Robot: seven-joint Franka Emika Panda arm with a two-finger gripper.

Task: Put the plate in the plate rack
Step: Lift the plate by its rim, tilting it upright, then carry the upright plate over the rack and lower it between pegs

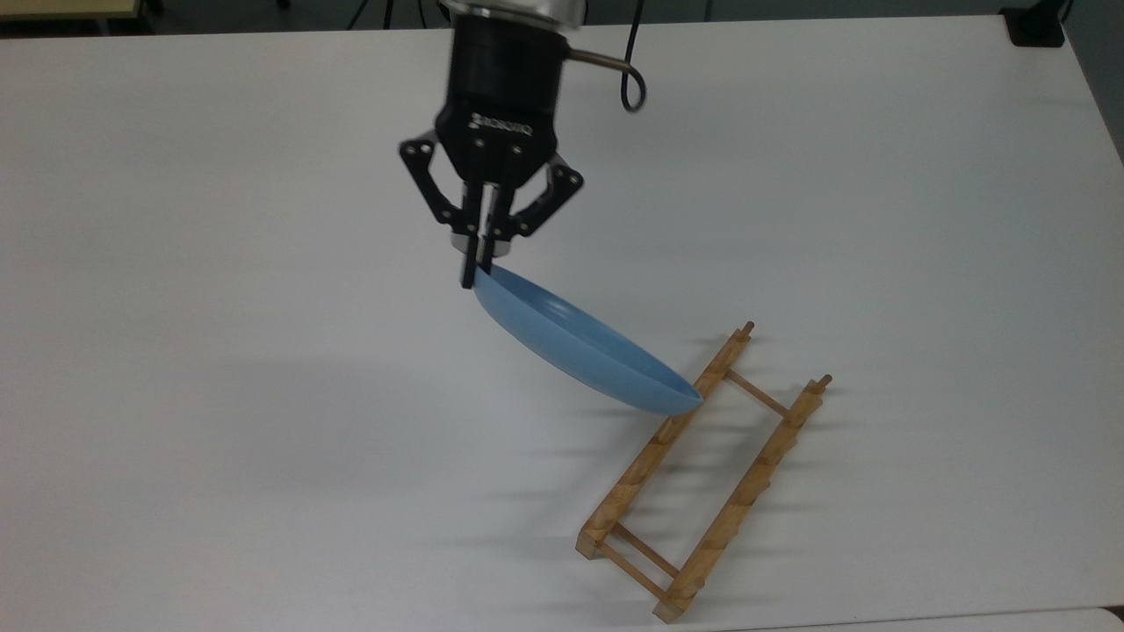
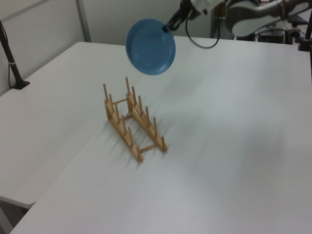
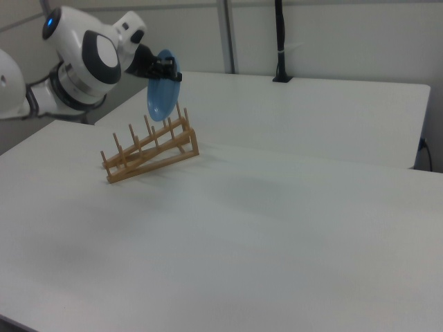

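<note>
Top view: I see bare white table point(image 1: 219, 395) around plate rack point(image 1: 702, 478); gripper point(image 1: 479, 263) pinches light-blue plate point(image 1: 584, 351) at rim.
Left view: plate point(image 2: 150, 46) airborne, tilted, above rack point(image 2: 132, 122).
Right view: plate point(image 3: 161, 93) near-vertical beside rack point(image 3: 149, 150) pegs.

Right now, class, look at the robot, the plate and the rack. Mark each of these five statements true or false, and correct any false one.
1. The round light-blue plate is in the air, clear of the white table. True.
2. The gripper pinches the plate by its rim. True.
3. The plate already stands between the pegs of the light-brown wooden plate rack. False: it hangs above the rack's far end in the left view, not yet in a slot.
4. The rack lies tipped on its side. False: it stands on its rails, pegs pointing up.
5. The plate is held flat and level. False: it is tilted steeply, nearly on edge in the right view.
</note>
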